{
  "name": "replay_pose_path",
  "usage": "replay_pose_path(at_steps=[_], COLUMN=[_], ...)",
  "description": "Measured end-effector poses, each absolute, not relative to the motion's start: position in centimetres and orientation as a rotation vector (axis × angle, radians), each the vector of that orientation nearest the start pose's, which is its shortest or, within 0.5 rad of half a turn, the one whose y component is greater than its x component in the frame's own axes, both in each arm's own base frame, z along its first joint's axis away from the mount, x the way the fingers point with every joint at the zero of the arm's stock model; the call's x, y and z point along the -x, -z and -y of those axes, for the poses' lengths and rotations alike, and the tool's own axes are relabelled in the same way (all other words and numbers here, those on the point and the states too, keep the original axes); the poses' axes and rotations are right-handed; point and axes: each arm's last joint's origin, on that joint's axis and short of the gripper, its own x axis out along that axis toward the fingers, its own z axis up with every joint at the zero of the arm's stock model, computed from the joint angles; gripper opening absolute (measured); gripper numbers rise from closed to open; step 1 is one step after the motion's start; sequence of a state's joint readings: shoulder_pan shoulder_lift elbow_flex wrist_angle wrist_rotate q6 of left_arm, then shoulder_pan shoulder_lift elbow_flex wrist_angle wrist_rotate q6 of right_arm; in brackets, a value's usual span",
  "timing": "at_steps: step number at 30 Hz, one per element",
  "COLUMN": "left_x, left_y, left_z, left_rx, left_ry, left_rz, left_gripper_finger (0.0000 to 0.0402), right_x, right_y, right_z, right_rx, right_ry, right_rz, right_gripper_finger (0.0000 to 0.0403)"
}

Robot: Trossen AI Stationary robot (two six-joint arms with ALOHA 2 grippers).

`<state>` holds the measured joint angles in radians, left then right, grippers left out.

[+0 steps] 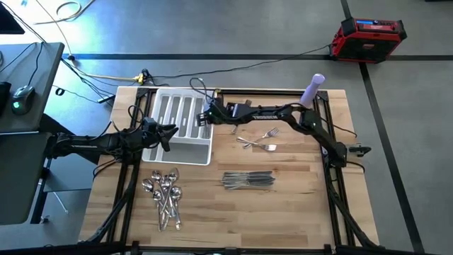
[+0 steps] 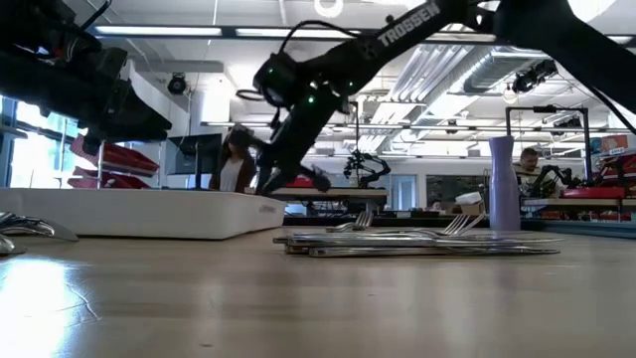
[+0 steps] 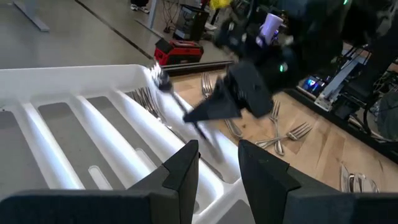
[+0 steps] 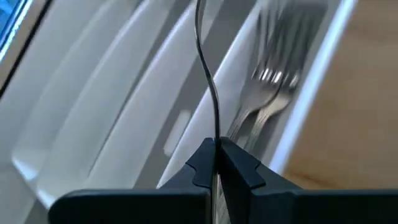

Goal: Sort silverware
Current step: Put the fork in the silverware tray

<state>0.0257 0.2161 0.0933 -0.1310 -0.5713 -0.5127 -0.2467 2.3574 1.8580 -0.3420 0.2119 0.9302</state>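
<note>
The white tray (image 1: 177, 126) stands at the table's far left, with forks (image 4: 267, 93) lying in its rightmost compartment. My right gripper (image 1: 209, 113) reaches over the tray's right rim and is shut on a thin piece of silverware (image 4: 208, 74), seen edge-on. My left gripper (image 3: 217, 168) hovers open above the tray's near left part (image 1: 164, 134) with nothing between its fingers. Loose forks (image 1: 259, 142), a bundle of knives (image 1: 248, 180) and a heap of spoons (image 1: 164, 195) lie on the wooden table. My right gripper pinches the thin silver piece (image 4: 216, 134) partway along its length between its two fingertips. The fingers slant down from the table's right side, and the piece lies across their line, sticking out on both sides of them. It is over the tray; whether it touches the tray does not show.
A purple bottle (image 1: 312, 88) stands at the table's far right corner. A red case (image 1: 369, 37) sits on the floor beyond the table. A desk with a mouse (image 1: 23, 92) is off the left side. Bare wood lies between the heaps and the near edge.
</note>
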Motion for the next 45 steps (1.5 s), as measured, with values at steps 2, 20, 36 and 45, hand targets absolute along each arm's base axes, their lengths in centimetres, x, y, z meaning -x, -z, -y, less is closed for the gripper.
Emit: replay_pose_path(at_steps=[2,20,36,45], left_x=[-10.1,-10.1,-10.1,-10.1], left_y=[-16.7,-16.6,-16.5,-16.4], left_z=[-1.8,-1.8,-1.8,-1.8], left_rx=[0.426,0.424,0.421,0.43], left_ry=[-0.642,-0.642,-0.642,-0.644], left_rz=[-0.09,-0.097,-0.11,-0.109], left_gripper_finger=[0.0097,0.0097,0.0097,0.0097], right_x=[-50.1,-50.3,-47.1,-40.6], right_y=[-14.3,-14.1,-24.1,-24.2], right_z=[13.1,13.2,12.6,11.4], right_rx=[-0.897,-0.833,-0.463,-0.486], right_ry=[0.774,0.857,0.823,0.796], right_rz=[-0.592,-0.519,-0.581,-1.214], right_gripper_finger=[0.0,0.0116,0.0169,0.017])
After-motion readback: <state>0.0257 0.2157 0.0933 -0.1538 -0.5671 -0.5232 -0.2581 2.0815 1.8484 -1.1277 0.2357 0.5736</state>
